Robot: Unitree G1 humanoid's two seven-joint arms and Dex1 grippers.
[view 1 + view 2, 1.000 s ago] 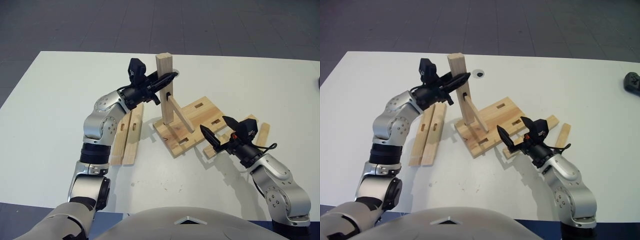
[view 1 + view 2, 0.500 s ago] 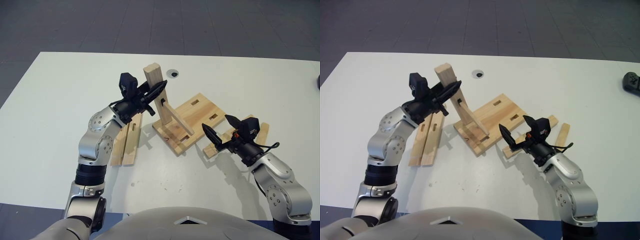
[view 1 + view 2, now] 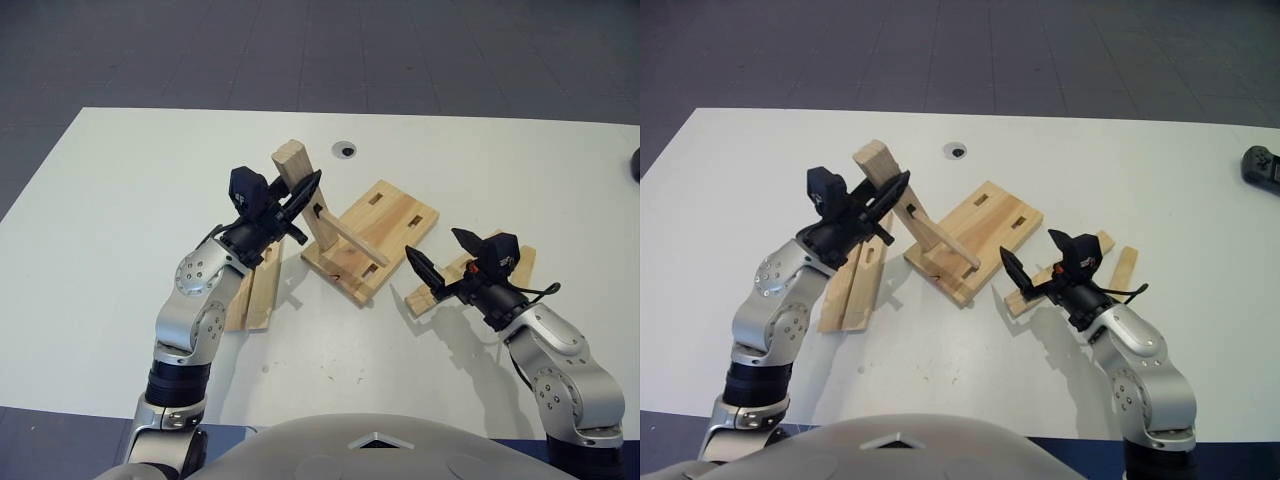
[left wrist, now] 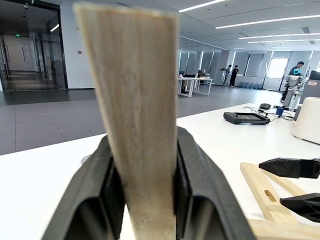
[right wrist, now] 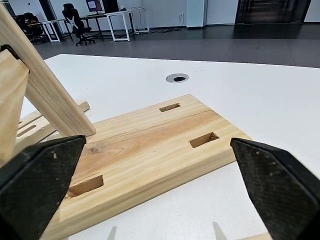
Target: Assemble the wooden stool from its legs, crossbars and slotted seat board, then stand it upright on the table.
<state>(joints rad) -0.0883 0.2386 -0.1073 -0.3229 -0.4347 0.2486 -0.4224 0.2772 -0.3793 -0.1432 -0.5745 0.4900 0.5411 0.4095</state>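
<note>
Elbow bent at lower left, left gripper (image 3: 300, 198) pinches the tilted leg (image 3: 291, 160) near its top, left of centre. Leg leans toward upper left; crossbar (image 3: 350, 240) slants from it down to the slotted seat board (image 3: 395, 215), resting mid-frame on the white table (image 3: 120, 200). Right gripper (image 3: 432, 241) hovers lower right, fingers spread, over a loose plank (image 3: 422, 299). Two loose legs (image 3: 255, 290) lie beside the left forearm. Grommet hole (image 3: 345, 149) upper centre; dark tiled floor (image 3: 200, 50) behind.
</note>
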